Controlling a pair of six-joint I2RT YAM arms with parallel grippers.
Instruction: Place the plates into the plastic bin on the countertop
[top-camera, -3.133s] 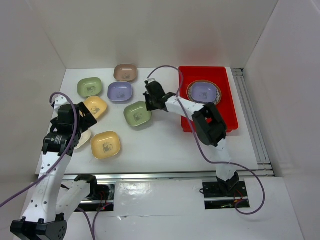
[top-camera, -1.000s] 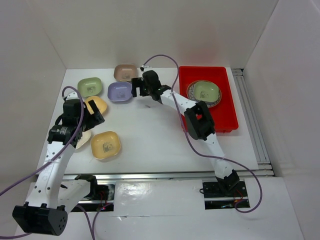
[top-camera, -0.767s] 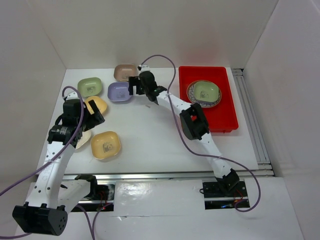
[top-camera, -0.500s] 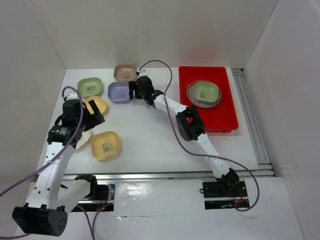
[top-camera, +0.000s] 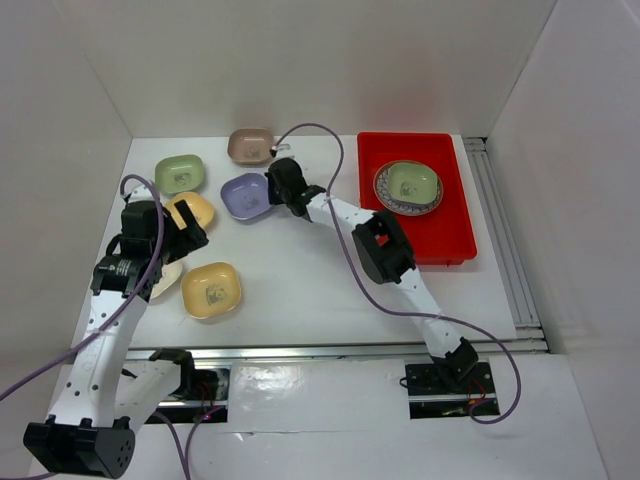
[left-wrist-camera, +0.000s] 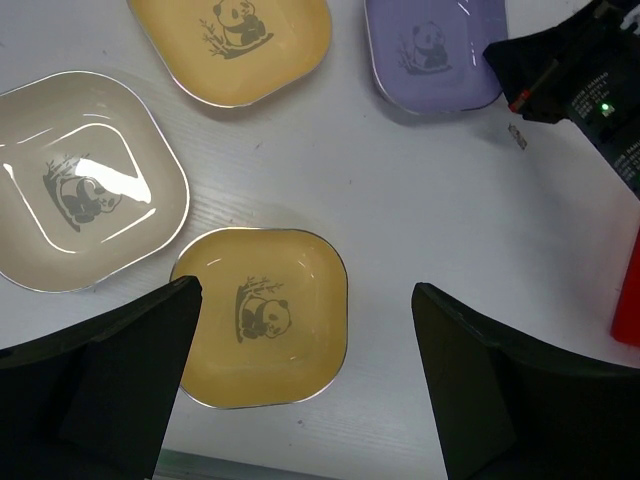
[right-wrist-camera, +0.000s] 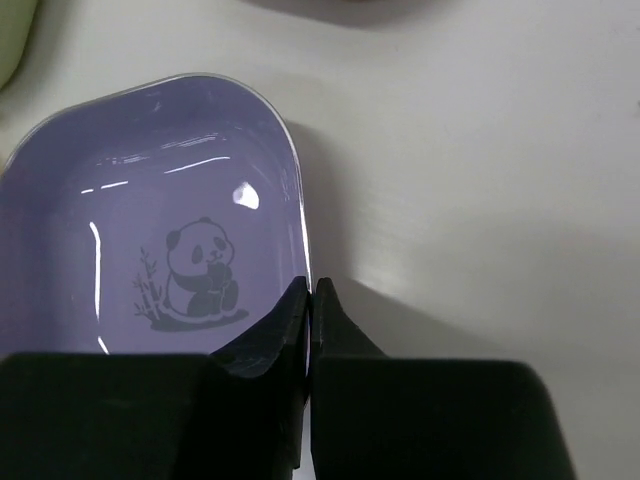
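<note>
- Nearest me and well left of the red bin (top-camera: 432, 238), the near yellow dish (top-camera: 211, 289) lies flat on the countertop (top-camera: 290, 292). All four of its edges are free.
- My left gripper (left-wrist-camera: 305, 288) hangs over that dish with its jaws spread wide and holding nothing. In the wrist view one finger shows on either side of the dish.
- The cream dish (left-wrist-camera: 80, 180) sits just beside the near yellow dish, on the side away from the bin. There is a gap between them, and from above my left arm partly covers the cream dish.
- A little farther back, the far yellow dish (top-camera: 192, 210) is also partly hidden under my left wrist.
- A broad bare strip of countertop runs between these dishes and the bin's left wall. Only my right arm (top-camera: 378, 248) crosses it, and its elbow covers the bin's near left corner.
- Left of the bin, about level with its middle, my right gripper (right-wrist-camera: 308, 290) is pinched on the bin-side rim of the lilac dish (right-wrist-camera: 170, 230), one finger inside and one outside. I can't tell whether the dish is off the surface.
- Toward the bin's far end, the round plate (top-camera: 404, 209) carries the stacked green dish (top-camera: 412, 181). The bin's near half shows bare red floor.
- The bin's right wall runs just beside the metal rail (top-camera: 502, 232).
- Farthest from the bin, near the left wall, is the outer green dish (top-camera: 180, 174).
- The tan-pink dish (top-camera: 250, 146) lies just beyond the lilac dish, near the back wall.
</note>
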